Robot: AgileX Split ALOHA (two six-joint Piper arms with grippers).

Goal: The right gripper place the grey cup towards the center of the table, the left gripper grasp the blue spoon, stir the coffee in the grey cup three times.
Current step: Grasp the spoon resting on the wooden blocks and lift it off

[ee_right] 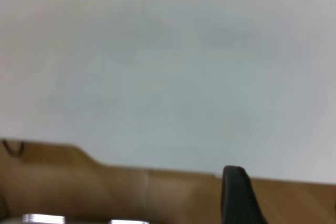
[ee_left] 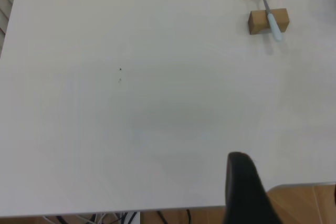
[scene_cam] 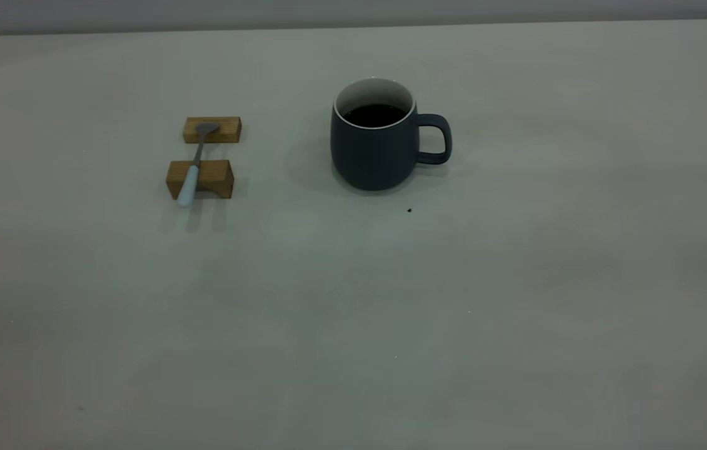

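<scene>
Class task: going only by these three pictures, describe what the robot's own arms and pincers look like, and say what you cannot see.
Very little shows. The outside view has no arm in it. In the left wrist view, one black, rounded finger of the left pincer shows at the picture's edge; the right wrist view shows a similar black finger of the right pincer. Both look plain and matte. No cables, markings or arm bodies are visible.

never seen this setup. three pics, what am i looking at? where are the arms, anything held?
It is a two-arm robot at a table. The wide picture comes from an outside camera; no arm shows there. It shows a grey cup of dark coffee, and to its left a blue spoon lying across two small wooden blocks. The other two pictures come from cameras on the wrists. Each shows one black finger at the table's edge: the left gripper, with spoon and blocks far off, and the right gripper, seeing only bare table. Nothing is held.
</scene>
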